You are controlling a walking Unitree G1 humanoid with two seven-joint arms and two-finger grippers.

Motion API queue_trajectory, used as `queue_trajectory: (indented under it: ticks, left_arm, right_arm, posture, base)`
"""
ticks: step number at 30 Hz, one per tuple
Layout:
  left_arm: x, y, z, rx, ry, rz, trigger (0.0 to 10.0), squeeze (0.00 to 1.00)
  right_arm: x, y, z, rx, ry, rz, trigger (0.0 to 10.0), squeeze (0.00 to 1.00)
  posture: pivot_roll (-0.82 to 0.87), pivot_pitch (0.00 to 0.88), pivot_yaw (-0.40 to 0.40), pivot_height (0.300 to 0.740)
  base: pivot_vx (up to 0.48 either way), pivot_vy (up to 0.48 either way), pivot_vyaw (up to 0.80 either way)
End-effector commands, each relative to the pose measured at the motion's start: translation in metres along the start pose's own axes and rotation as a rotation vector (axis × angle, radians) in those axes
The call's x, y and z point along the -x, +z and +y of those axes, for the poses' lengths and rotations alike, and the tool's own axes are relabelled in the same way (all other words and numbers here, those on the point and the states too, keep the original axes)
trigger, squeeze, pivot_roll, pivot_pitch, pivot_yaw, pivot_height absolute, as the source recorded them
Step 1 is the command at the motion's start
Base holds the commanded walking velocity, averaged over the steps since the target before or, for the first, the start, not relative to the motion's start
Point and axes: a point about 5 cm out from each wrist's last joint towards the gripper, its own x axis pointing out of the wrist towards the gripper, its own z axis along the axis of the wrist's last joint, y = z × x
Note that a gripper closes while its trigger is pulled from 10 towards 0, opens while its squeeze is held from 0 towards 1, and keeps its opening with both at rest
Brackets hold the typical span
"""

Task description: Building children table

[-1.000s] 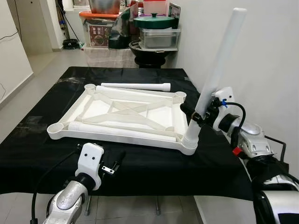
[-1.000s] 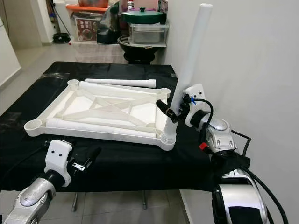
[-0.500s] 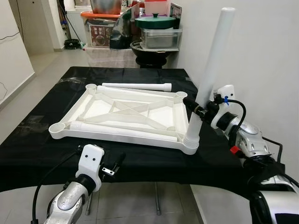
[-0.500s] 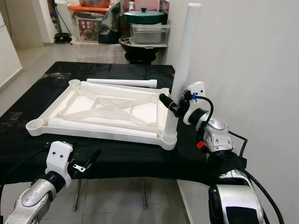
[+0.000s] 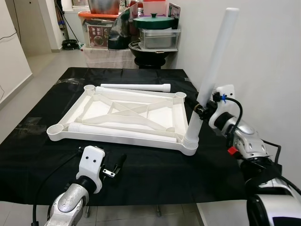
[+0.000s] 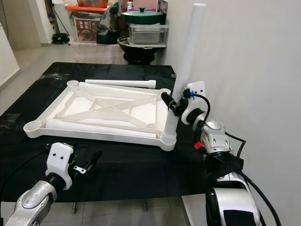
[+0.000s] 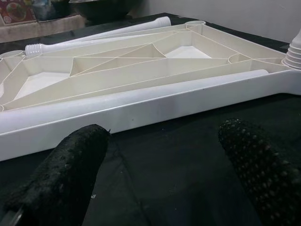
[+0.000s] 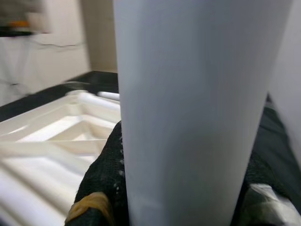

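Right gripper (image 5: 200, 110) is clamped on the white leg (image 5: 212, 70), whose long axis leans off vertical, threaded foot in the near-right corner socket of the upturned tabletop (image 5: 122, 117) (near the desk's right edge). Left gripper (image 5: 113, 168), fingers apart, hovers by the near edge.

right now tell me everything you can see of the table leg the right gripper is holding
The leg is a long white plastic-looking tube with a ribbed collar at its foot. It stands in the near right corner socket of the upturned tabletop, leaning slightly away from upright. The right gripper is shut on its lower part, fingers on both sides.
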Motion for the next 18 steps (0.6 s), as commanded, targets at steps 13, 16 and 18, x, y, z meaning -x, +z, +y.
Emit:
queue_trajectory:
  ticks: [13,16,18]
  left_arm:
    - [-0.001,-0.005,-0.002,-0.008,0.0,0.011,10.0,0.0]
    - [-0.001,-0.005,-0.003,-0.007,0.0,0.012,10.0,0.0]
    - [-0.001,-0.006,-0.003,-0.007,0.003,0.011,10.0,0.0]
  right_arm:
    - [0.016,-0.025,0.003,-0.073,-0.359,0.067,0.0,0.0]
    - [0.02,-0.03,0.014,-0.065,-0.382,0.079,0.0,0.0]
    - [0.023,-0.037,0.027,-0.058,-0.399,0.12,0.0,0.0]
  posture:
    - [0.07,0.0,-0.079,0.74]
    - [0.07,0.0,-0.079,0.74]
    - [0.07,0.0,-0.08,0.74]
  base:
    - [0.0,0.0,0.0]
    - [0.0,0.0,0.0]
    - [0.0,0.0,0.0]
